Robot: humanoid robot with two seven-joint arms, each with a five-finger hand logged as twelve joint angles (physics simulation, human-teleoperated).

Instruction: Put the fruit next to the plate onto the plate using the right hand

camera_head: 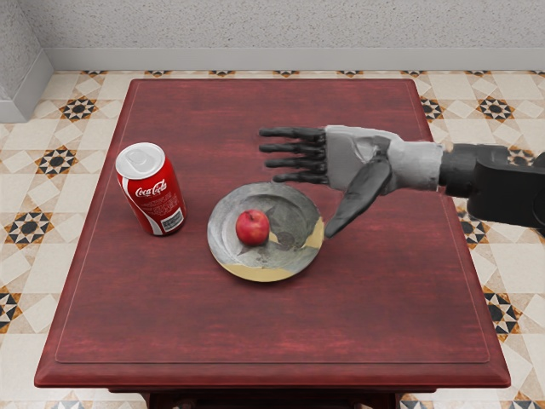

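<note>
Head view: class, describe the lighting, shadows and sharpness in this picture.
In the head view the light is soft and even; shadows beside the can and apple are faint; the plate has a dull sheen; the open right hand and table are sharp, without blur.

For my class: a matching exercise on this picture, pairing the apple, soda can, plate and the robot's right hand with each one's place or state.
Column one:
1. apple
2. soda can
3. right hand
4. plate

Column two:
A. upright, left of the plate
B. open, holding nothing
C. lying on the plate
D. grey, near the middle of the table

Pairs: 1-C, 2-A, 3-B, 4-D
</note>
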